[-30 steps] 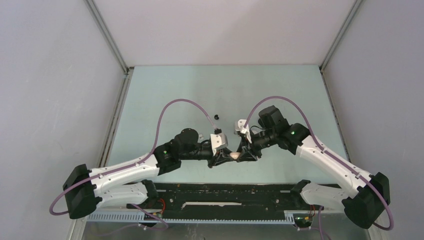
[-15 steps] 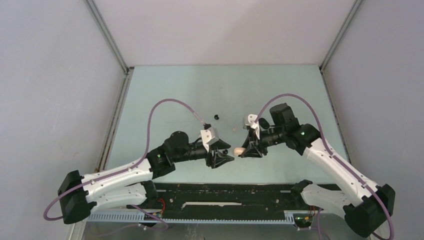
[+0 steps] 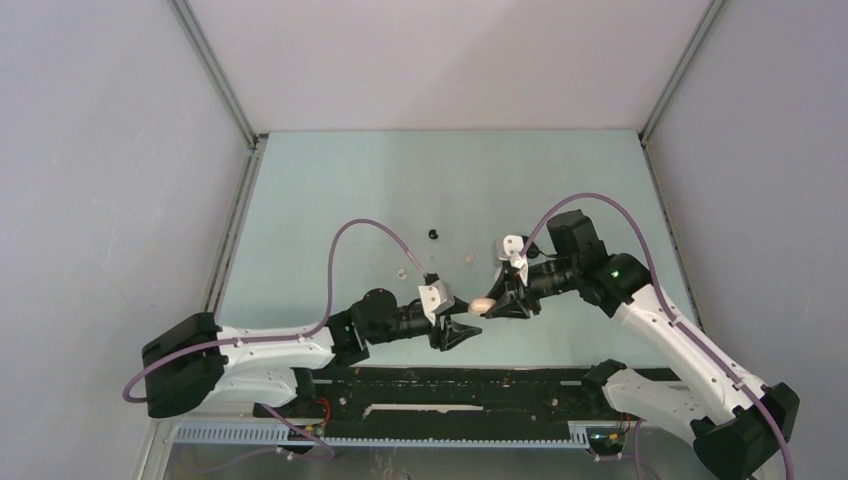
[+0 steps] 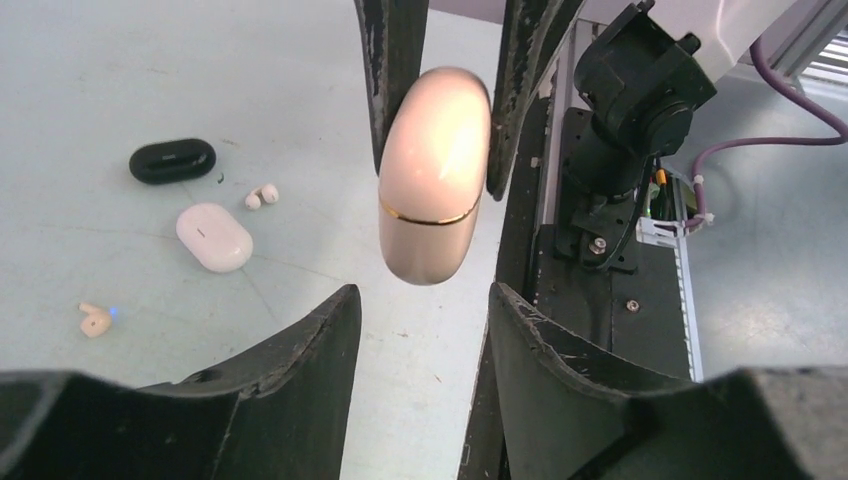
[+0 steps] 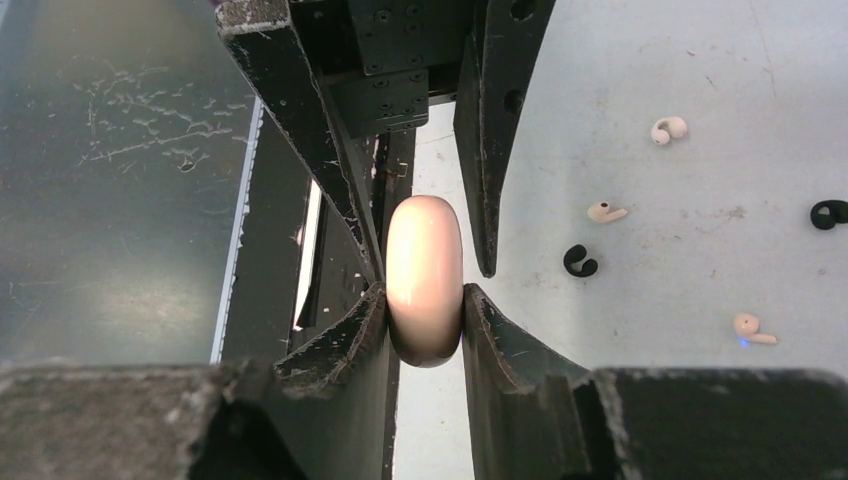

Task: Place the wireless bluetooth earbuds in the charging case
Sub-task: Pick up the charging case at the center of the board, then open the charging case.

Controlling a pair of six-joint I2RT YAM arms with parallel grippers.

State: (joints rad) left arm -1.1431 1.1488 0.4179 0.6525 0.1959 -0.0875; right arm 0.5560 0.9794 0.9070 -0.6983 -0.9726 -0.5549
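Your right gripper [image 5: 424,300] is pinched onto the glossy, pill-shaped pink charging case [image 5: 424,262]. Its long axis points straight at your left gripper [image 4: 423,305], whose jaws stand wide and hold nothing, just short of the rounded end. Tiny curled earbuds [image 5: 603,211] lie scattered on the matte desk [image 5: 650,60] beside the right gripper.

The top view sits high above and behind the arm bases. It looks steeply down on the whole desk [image 3: 350,190] from afar, with the left claw [image 3: 462,332] and right claw [image 3: 492,304] small near the middle. Each wrist view rides just behind its own claw and looks out along the fingers from close range. The two wrist views face each other, tip to tip. All three views share the pink case [image 3: 481,303] between the claw tips and the desk beside them.
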